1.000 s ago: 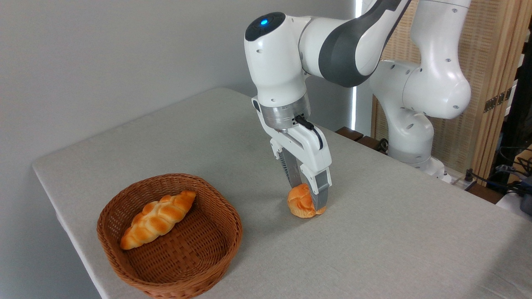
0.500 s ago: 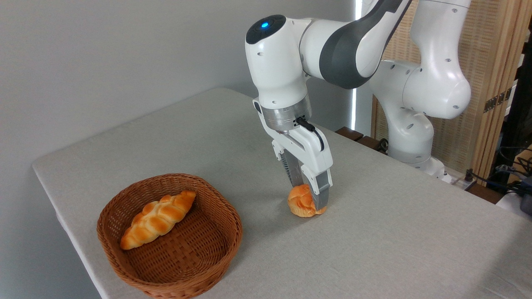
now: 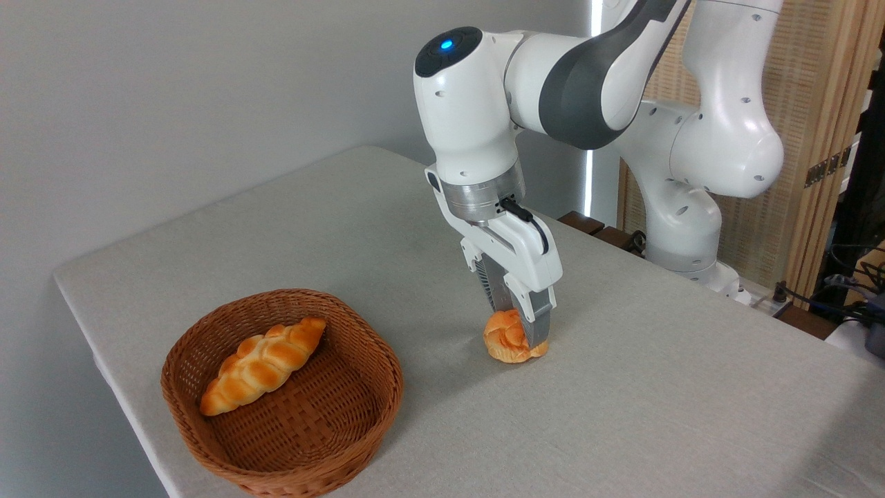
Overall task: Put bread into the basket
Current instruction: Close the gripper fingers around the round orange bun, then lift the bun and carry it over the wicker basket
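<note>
one gripper (image 3: 520, 330) closes around bread (image 3: 510, 337), basket (image 3: 207, 429) apart.

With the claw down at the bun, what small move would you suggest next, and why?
Probably a short straight lift once the claw has shut. The claw appears to be still closing on the bun, which sits on the table, to the right of the basket. Raising it first should let it clear the basket's rim before going left.

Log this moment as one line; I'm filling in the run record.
phase: grasp | tool: closing on small bun | small bun: on table, not lifted | basket: holds braided loaf only
</note>
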Available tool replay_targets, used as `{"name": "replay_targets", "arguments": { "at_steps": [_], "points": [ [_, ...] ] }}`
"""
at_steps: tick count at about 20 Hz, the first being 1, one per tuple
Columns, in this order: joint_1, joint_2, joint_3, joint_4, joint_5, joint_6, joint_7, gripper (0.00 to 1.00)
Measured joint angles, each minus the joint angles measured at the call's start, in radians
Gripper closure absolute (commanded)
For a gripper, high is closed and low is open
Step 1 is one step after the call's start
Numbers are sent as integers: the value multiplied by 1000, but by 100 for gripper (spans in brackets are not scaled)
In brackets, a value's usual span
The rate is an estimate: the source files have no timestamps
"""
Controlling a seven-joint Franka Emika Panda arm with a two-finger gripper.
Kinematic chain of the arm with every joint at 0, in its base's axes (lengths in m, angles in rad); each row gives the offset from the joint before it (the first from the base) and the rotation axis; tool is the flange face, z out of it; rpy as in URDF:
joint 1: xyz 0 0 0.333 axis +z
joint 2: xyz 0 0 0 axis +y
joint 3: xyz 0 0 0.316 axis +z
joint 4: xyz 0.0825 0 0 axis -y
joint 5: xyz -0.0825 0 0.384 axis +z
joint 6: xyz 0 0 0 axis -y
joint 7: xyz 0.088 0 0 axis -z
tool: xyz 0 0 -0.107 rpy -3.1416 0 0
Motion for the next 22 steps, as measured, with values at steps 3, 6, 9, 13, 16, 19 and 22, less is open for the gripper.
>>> {"name": "replay_targets", "arguments": {
  "at_steps": [3, 6, 9, 13, 16, 19, 22],
  "points": [
    [0, -1, 0, 2, 0, 0, 0, 61],
    [0, -3, 0, 12, 0, 0, 0, 61],
    [-1, -4, 0, 38, 0, -16, 0, 61],
    [-4, -5, 0, 82, 0, -48, 0, 61],
    [-9, -7, -2, 168, -50, -95, 0, 61],
    [-17, 0, -5, 262, -99, -111, 0, 60],
    [-30, 69, -6, 370, -120, -111, 0, 60]
  ]
}}
